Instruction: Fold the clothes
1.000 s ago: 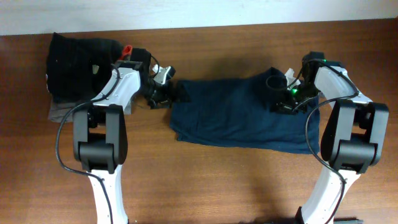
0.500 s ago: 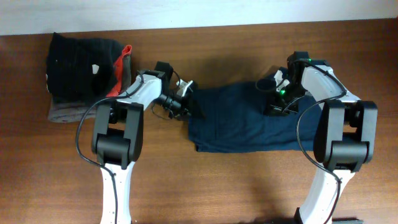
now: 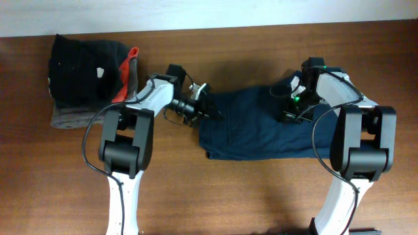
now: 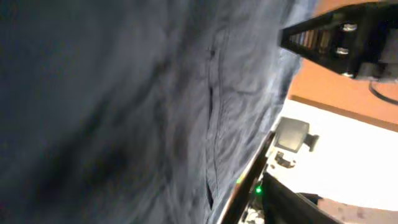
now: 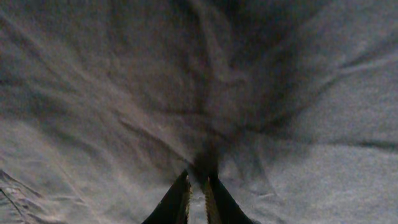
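A navy blue garment (image 3: 261,134) lies crumpled on the wooden table, right of centre. My left gripper (image 3: 208,109) is at its upper left corner and is closing on that edge, lifted over the cloth. The left wrist view is filled with the navy cloth (image 4: 124,112), and my own fingers are hidden there. My right gripper (image 3: 291,108) is at the garment's upper right. In the right wrist view its fingertips (image 5: 196,186) are slightly apart on the cloth (image 5: 186,81).
A pile of clothes sits at the back left: a black garment (image 3: 81,68) on a grey one (image 3: 65,119), with a red one (image 3: 130,60) at its right side. The right arm (image 4: 336,37) shows in the left wrist view. Bare table (image 3: 248,196) lies in front.
My left gripper has pushed the garment's left edge to the right, so the cloth is now narrower and bunched. My right gripper has shifted slightly left and toward the front, still on the cloth.
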`<state>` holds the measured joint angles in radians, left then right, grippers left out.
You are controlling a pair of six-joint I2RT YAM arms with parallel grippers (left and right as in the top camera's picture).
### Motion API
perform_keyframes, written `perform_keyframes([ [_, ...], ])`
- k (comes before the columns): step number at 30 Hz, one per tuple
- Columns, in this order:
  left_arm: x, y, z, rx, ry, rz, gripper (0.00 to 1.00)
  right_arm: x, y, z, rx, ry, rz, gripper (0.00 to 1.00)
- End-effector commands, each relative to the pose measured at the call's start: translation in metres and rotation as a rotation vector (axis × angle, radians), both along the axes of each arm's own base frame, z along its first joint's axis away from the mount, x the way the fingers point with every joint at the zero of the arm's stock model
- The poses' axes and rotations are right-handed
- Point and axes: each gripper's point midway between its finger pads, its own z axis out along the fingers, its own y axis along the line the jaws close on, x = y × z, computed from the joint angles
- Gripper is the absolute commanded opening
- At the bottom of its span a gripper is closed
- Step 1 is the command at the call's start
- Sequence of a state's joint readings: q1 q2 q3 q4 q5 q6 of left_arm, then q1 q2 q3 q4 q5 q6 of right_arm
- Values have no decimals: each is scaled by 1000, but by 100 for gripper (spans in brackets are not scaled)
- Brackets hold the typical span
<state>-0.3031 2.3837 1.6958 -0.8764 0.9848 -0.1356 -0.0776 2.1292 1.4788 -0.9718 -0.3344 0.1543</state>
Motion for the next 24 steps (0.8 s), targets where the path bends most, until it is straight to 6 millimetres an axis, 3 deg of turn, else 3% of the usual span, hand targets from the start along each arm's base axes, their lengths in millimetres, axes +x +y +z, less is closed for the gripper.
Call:
perform_keyframes([
  [1,-25,3,-60,321,70,6,42,-21,-1,-19,-24,81,-10,15],
  [6,-26,-2,-59,316,70,4,1,-23,-1,-19,-24,89,-10,13],
  [8,-23,3,-56,316,84,16,0,-23,-2,-18,-24,92,-10,10],
  [12,-6,35,-16,334,55,-9,0,-20,-17,13,-19,90,-19,7],
  [15,18,91,33,538,-72,-21,1,-5,-40,70,-29,-11,-69,7],
  [19,32,149,93,784,-201,-17,1,5,-55,116,-48,-126,-104,7],
  [22,34,177,129,936,-266,-30,1,6,-57,135,-57,-181,-109,8],
  [24,40,172,148,943,-327,-18,1,6,-57,138,-61,-188,-109,8],
])
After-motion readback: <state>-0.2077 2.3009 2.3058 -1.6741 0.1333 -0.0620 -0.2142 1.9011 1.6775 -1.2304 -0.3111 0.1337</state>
